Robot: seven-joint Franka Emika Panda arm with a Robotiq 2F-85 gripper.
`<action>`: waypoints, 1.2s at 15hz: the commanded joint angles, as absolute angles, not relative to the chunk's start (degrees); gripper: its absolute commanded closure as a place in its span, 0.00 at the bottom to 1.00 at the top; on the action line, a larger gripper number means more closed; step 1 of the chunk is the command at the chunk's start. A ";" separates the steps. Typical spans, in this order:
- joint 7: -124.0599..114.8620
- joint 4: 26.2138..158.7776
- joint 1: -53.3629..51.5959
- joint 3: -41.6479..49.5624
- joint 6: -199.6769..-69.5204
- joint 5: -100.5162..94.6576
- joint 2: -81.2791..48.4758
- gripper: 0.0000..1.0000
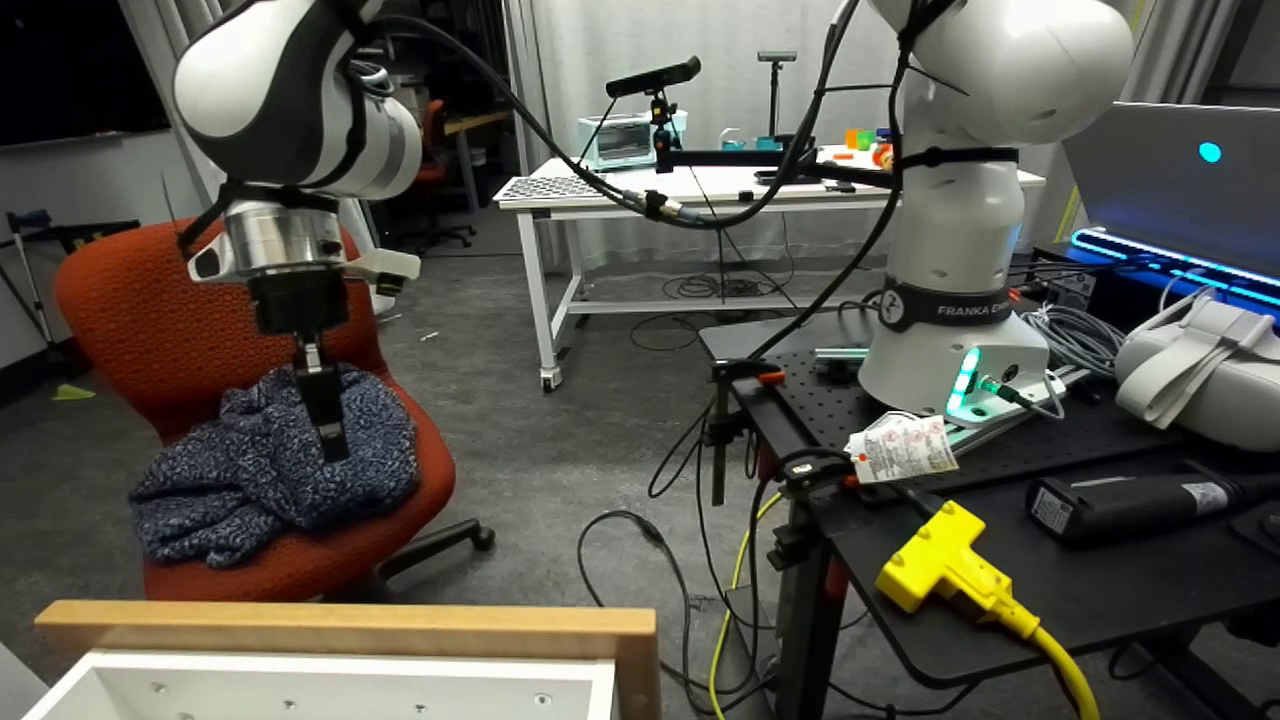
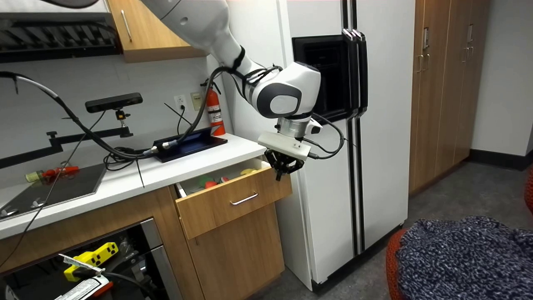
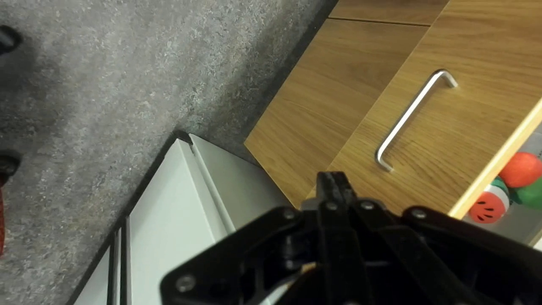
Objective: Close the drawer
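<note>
The drawer stands pulled out from the kitchen counter. Its pale wood rim and white inner walls show in an exterior view. Its wooden front with a silver handle shows in an exterior view and in the wrist view. My gripper is shut and empty, pointing down. In an exterior view the gripper hangs beyond the drawer's front, on the outer side. In an exterior view the fingertips appear near the front's refrigerator-side end. I cannot tell whether they touch it.
A white refrigerator stands beside the drawer. The white countertop lies above it. Toy food lies in the drawer. A red chair with a dark knit cloth stands in front. A black cart carries the robot base.
</note>
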State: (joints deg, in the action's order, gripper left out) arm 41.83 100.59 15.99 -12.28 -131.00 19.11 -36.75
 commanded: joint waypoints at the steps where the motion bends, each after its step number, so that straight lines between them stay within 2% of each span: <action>1: 42.21 100.50 15.08 -11.25 -130.73 19.71 -36.69 0.99; 7: 42.18 100.51 14.63 -11.29 -130.79 19.50 -36.64 0.99; 18: 44.10 89.34 11.83 -16.14 -128.25 19.67 -48.66 1.00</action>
